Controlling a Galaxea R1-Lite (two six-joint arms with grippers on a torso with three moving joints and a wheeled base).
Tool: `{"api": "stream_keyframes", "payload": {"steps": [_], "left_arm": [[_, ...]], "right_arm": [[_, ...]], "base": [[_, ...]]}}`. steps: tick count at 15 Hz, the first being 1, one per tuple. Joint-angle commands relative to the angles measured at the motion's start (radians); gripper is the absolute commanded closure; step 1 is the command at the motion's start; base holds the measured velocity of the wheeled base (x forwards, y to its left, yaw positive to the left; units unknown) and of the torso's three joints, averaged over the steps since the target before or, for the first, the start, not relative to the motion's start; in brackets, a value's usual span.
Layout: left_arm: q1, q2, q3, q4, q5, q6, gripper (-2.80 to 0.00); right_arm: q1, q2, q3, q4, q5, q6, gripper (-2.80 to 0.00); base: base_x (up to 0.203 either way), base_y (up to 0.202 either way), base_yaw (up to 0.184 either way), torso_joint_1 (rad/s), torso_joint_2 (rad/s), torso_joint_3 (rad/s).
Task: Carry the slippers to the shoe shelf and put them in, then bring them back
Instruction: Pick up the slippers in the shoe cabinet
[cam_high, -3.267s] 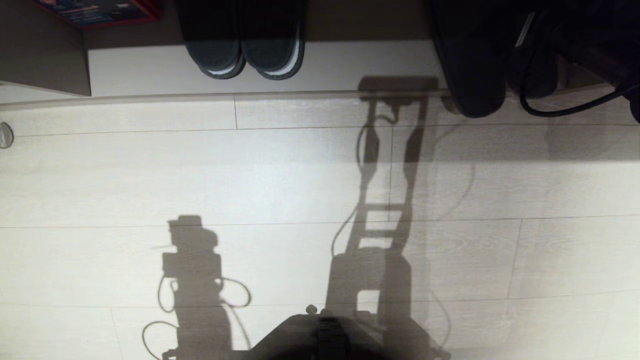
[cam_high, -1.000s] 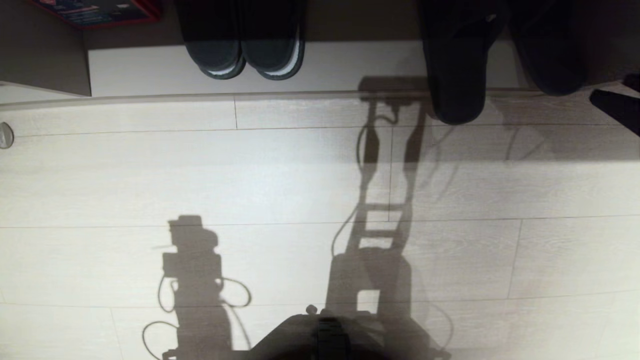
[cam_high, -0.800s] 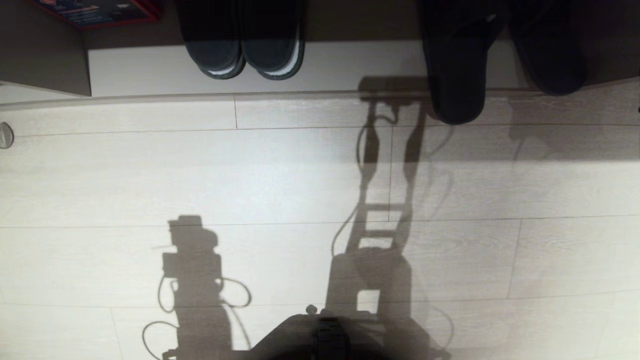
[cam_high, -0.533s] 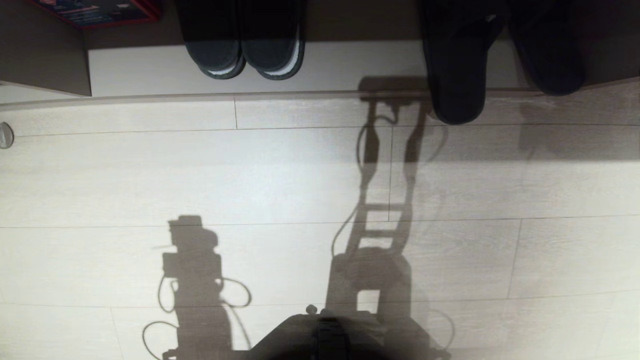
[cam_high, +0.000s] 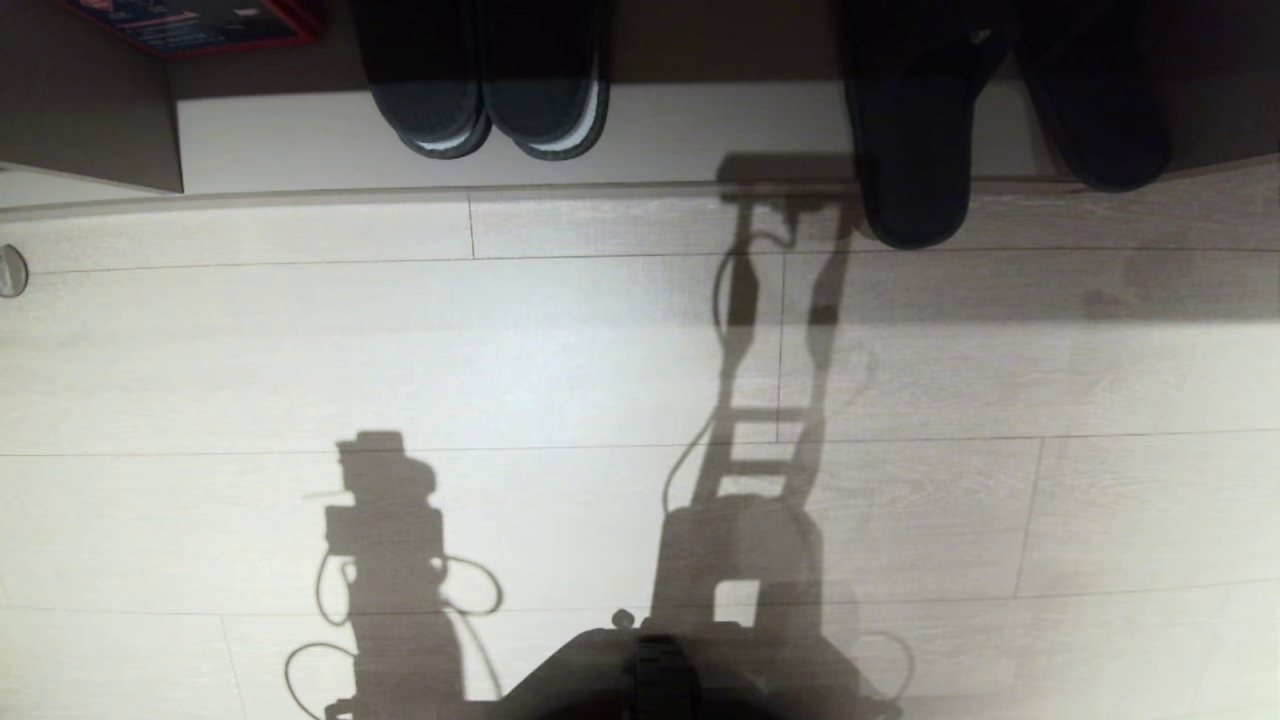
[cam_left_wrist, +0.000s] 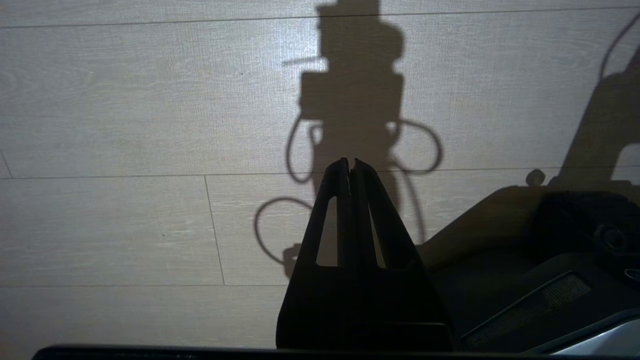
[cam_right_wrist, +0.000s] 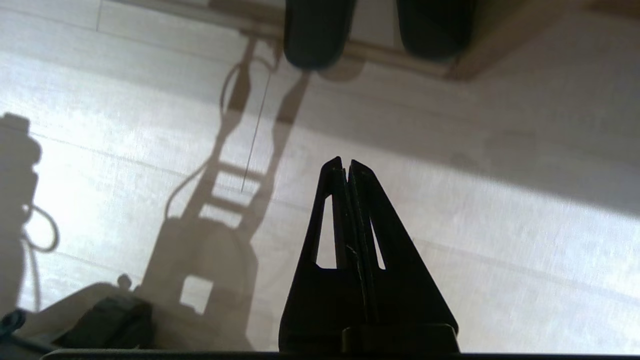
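The two dark grey-blue slippers lie side by side in the right part of the shoe shelf (cam_high: 700, 130). The left slipper (cam_high: 910, 150) sticks out over the shelf's front edge, and the right slipper (cam_high: 1095, 110) sits a little further in. The right wrist view shows the same slippers (cam_right_wrist: 317, 35) beyond the shelf's front edge (cam_right_wrist: 390, 57). My right gripper (cam_right_wrist: 345, 161) is shut and empty over the floor, well back from them. Parked over the floor beside my base, my left gripper (cam_left_wrist: 350, 161) is shut too. Neither gripper shows in the head view.
A black pair with white-edged soles (cam_high: 490, 100) stands in the shelf's left part. A red-edged box (cam_high: 200, 25) lies at the far left, beside a brown panel (cam_high: 90, 120). Pale plank floor (cam_high: 500, 350) lies between my base (cam_high: 650, 680) and the shelf.
My right arm, earlier at the slippers in the shelf, has pulled back out of the head view to the right. The slippers stay in the shelf; the left arm has not moved.
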Motion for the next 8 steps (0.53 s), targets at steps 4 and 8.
{"api": "stream_keyframes", "payload": {"steps": [4, 8], "left_arm": [[0.001, -0.001, 0.001, 0.000, 0.000, -0.001, 0.00], [0.000, -0.002, 0.002, 0.000, 0.000, -0.002, 0.00]], "right_arm": [[-0.022, -0.242, 0.230, 0.050, -0.005, 0.031, 0.00], [-0.024, -0.287, 0.410, 0.042, -0.055, 0.042, 0.00]], "base": [[0.000, 0.000, 0.000, 0.000, 0.00, 0.000], [0.000, 0.000, 0.000, 0.000, 0.00, 0.000]]}}
